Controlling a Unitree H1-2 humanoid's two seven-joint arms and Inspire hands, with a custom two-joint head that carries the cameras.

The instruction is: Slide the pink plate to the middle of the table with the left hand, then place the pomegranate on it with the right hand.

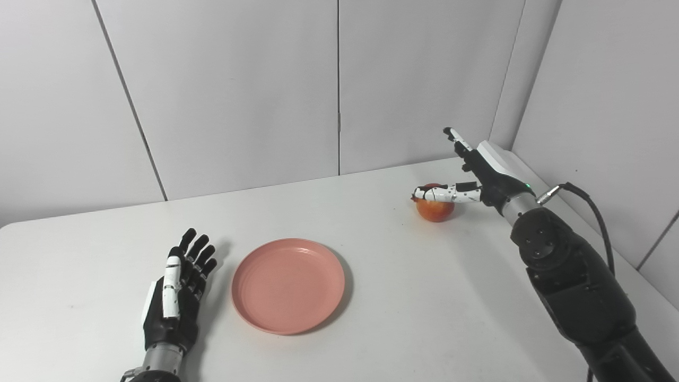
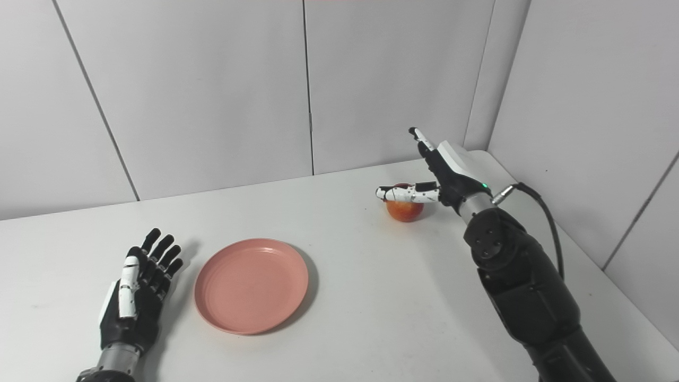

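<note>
Pomegranate [image 1: 435, 208] sits far right on the table [image 1: 403, 297], right hand [image 1: 472, 180] spread over it, thumb across the top, not clamped. Likely firm, round, rolls easily, so wrap your fingers around its sides. Plate [image 1: 288, 285] is near centre, empty. Left hand [image 1: 177, 297] is held on edge, fingers apart, just beside the plate. Nothing blocks your path.

No readable text, labels, brands or numbers anywhere in either view.
</note>
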